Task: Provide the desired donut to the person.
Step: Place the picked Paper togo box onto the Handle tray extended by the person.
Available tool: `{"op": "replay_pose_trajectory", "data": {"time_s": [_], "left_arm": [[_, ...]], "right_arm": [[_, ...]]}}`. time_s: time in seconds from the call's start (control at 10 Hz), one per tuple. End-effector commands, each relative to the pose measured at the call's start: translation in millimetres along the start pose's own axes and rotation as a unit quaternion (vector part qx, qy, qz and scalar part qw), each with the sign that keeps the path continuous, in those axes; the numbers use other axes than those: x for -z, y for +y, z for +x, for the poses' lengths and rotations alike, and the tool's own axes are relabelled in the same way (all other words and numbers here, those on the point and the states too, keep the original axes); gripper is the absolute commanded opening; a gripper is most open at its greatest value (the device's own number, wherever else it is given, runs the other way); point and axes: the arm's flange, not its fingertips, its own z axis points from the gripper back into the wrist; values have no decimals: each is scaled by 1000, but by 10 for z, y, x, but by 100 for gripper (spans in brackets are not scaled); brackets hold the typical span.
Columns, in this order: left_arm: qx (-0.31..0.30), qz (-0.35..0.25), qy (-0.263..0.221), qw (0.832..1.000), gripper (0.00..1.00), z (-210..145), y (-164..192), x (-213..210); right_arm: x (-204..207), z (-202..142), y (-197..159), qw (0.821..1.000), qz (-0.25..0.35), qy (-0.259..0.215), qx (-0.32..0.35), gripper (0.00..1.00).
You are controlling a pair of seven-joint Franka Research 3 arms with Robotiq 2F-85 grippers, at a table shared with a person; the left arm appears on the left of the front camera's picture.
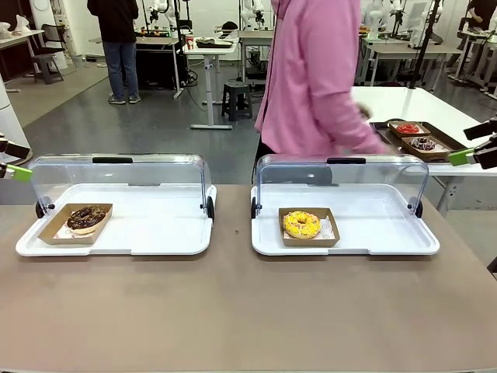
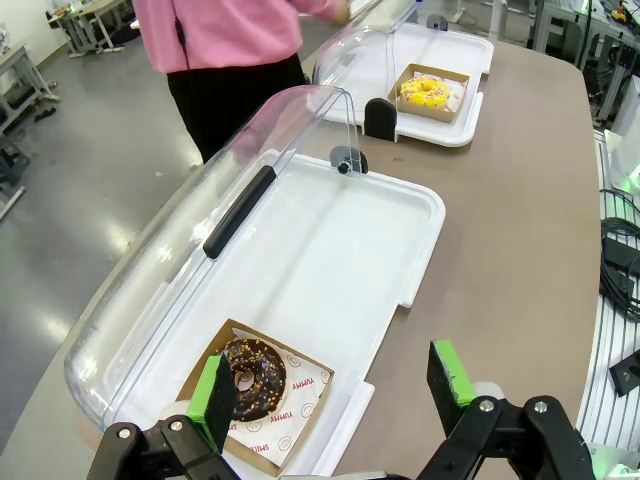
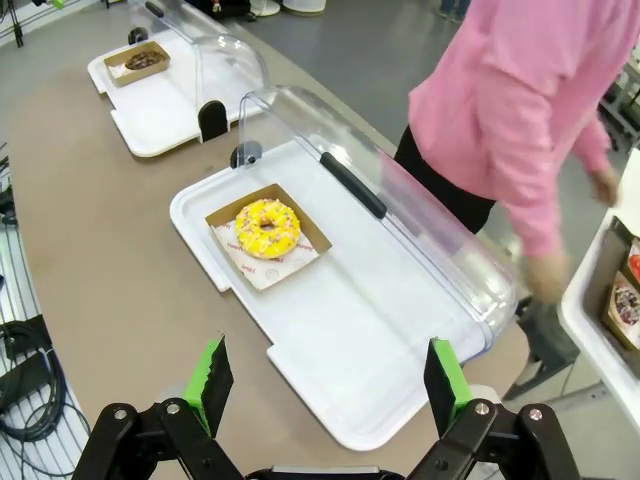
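Note:
A chocolate donut [image 1: 86, 217] lies in a cardboard tray at the left end of the left white tray [image 1: 155, 237]. A yellow sprinkled donut [image 1: 301, 224] lies in its own cardboard tray on the right white tray [image 1: 380, 233]. The person in a pink hoodie [image 1: 318, 78] stands behind the right tray, turned toward a side table. My left gripper [image 1: 14, 159] hangs open at the left edge, above the chocolate donut [image 2: 250, 378]. My right gripper [image 1: 475, 144] hangs open at the right edge. In the right wrist view the yellow donut [image 3: 267, 227] sits well ahead of the open right gripper [image 3: 328, 385].
Both trays have clear hinged lids [image 1: 120, 175] [image 1: 342, 177] standing open at the far side. A white side table [image 1: 435, 109] at the far right holds a brown tray with other donuts [image 1: 422, 143]. A dark-clothed figure [image 1: 118, 39] stands far back. Cables [image 2: 620, 260] lie beside the table.

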Motion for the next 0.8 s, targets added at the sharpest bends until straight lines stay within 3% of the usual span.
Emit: {"op": "replay_pose_trajectory", "data": {"time_s": [0.0,0.1,0.2,0.3,0.7], "left_arm": [[-3,1,-4,1000,100,-2,-1,1],[-3,1,-4,1000,100,-2,-1,1],[-3,1,-4,1000,100,-2,-1,1],[-3,1,-4,1000,100,-2,-1,1],[-3,1,-4,1000,100,-2,-1,1]], "right_arm": [[107,-69,132,1000,-6,-18,-11,100],[107,-61,136,1000,-6,-23,-13,100],[68,-62,113,998,-20,-59,6,100],[16,55,17,1000,-2,-6,-8,100],[16,55,17,1000,-2,-6,-8,100]]}}
